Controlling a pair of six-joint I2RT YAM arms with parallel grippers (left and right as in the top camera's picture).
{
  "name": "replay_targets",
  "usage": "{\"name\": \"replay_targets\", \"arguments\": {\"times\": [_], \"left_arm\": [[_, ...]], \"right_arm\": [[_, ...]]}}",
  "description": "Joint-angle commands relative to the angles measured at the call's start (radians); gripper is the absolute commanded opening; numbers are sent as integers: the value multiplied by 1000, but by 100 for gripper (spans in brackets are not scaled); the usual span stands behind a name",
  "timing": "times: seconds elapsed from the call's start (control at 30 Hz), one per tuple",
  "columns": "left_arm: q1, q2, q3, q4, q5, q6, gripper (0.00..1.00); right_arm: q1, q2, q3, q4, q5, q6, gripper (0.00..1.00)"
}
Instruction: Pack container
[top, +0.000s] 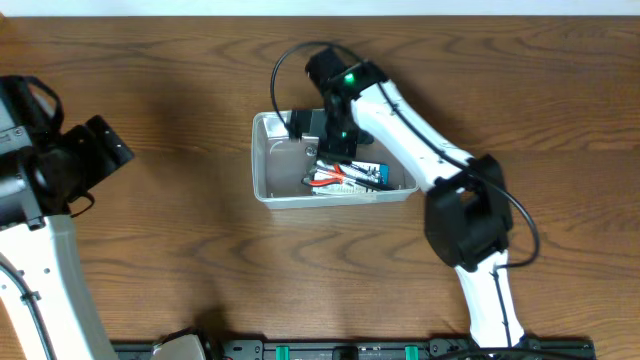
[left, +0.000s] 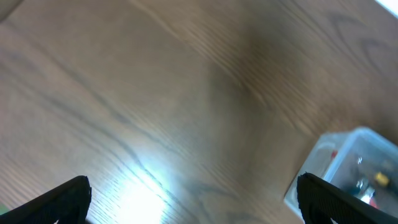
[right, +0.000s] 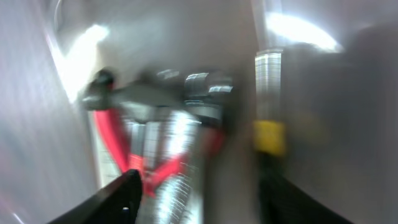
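The clear plastic container (top: 262, 165) sits mid-table and holds hand tools, among them red-handled pliers (top: 328, 179) and a blue-and-white item (top: 372, 173). My right gripper (top: 336, 150) reaches down into the container over the tools. In the blurred right wrist view its jaws (right: 205, 208) are apart, with the red-handled pliers (right: 121, 149), a silver metal tool (right: 177, 168) and a yellow-banded tool (right: 268, 135) just beyond them. My left gripper (top: 103, 148) is open and empty at the far left. In the left wrist view its jaws (left: 196, 202) hang over bare wood, with the container's corner (left: 348, 155) at the right.
The wooden table (top: 180, 240) surrounds the container. The right arm's cable (top: 285, 60) loops above the container's far side. A dark rail (top: 350, 350) runs along the front edge.
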Motion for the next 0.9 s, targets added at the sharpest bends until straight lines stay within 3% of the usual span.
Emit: {"name": "replay_targets", "arguments": {"times": [0.0,0.03,0.2,0.5,0.7,0.87], "left_arm": [[-97,0,11,5,-2,136,98],[-146,2,11,5,-12,176,98],[-264,14,11,32,-92,249,98],[-354,102,11,280,-87,301,98],[-355,129,11,250,-89,272,98],[-381,13,-18,233,-91,240,98]], "right_arm": [[-88,-199,92,66,57,190,85],[-124,-231,93,109,62,276,99],[-322,-291,93,206,43,680,99],[-587,-299,93,234,62,702,99],[-684,-332,93,85,148,778,99],[-689,-438,56,13,208,776,99]]}}
